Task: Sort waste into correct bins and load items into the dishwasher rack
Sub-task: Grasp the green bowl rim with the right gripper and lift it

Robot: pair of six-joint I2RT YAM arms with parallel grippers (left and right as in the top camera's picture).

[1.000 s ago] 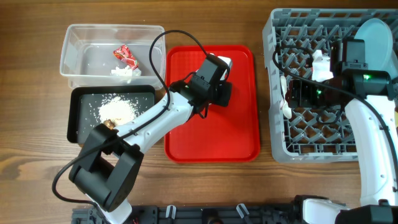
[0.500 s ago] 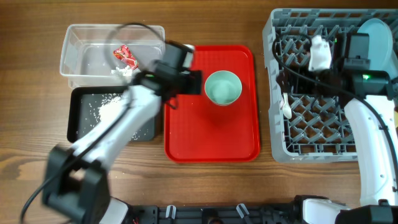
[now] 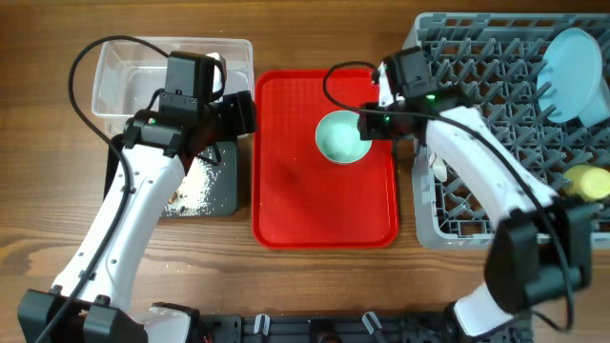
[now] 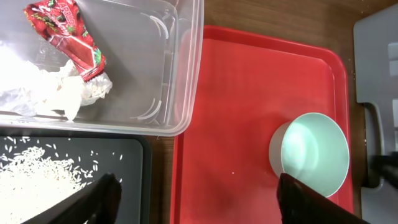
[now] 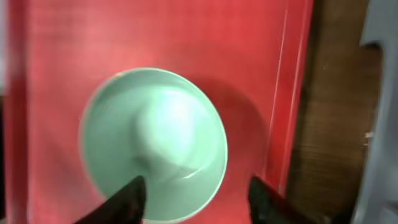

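A pale green bowl point(image 3: 339, 139) point(image 4: 314, 154) point(image 5: 152, 140) stands upright on the flat red tray point(image 3: 295, 191). My right gripper point(image 3: 367, 126) point(image 5: 199, 202) is open and low over the bowl's right side. One finger is above the inside and the other is outside the rim. My left gripper point(image 3: 238, 114) point(image 4: 199, 202) hangs open and empty over the seam between the black tray point(image 4: 134, 155) and the red tray. The red-and-white wrapper point(image 4: 65, 34) and white tissue point(image 4: 65, 93) lie in the clear tub point(image 4: 174, 74). Rice crumbs point(image 4: 37, 180) lie in the black tray.
The grey dishwasher rack point(image 3: 477, 57) fills the right side. A light blue dish point(image 3: 572, 62) leans in its far corner and a yellow cup point(image 3: 586, 181) lies at its right edge. Bare wood point(image 5: 326, 124) separates the red tray and the rack.
My left gripper opened, left the green bowl on the red tray and swung back left to the bins. My right arm came from the rack to the bowl, jaws narrowing.
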